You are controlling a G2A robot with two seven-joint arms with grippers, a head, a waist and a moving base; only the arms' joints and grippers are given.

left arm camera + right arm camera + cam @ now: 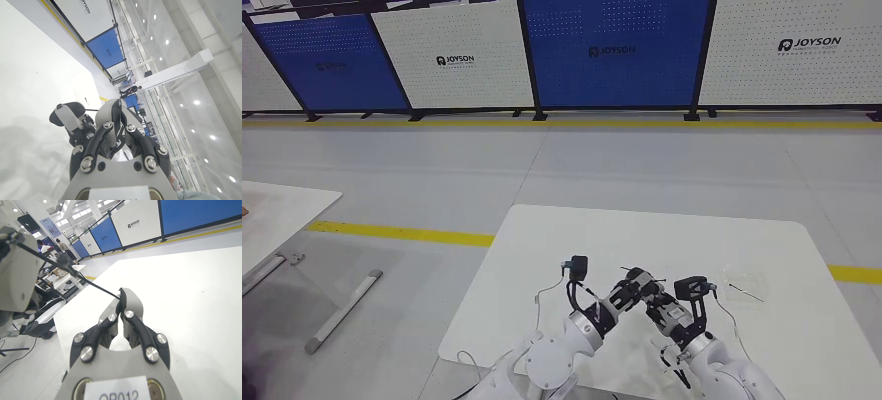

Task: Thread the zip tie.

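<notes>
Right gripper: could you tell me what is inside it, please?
A black zip tie end, pinched in the right gripper; its strap runs to the left gripper. The part clamped inside is covered.

The zip tie (98,286) vanishes between the pinched pads of the right gripper (120,297), so its tip is hidden. Partway along the strap sits a dark lump (63,260) (the head, perhaps), too blurred to tell whether anything passes through it. The far end runs to the left gripper (119,106), which the right wrist view's edge cuts off. Its closed pads hide all but a thin black edge. From above the tie is too small to trace, as are the contents of the clear bag (744,285) on the counter (572,240).
</notes>
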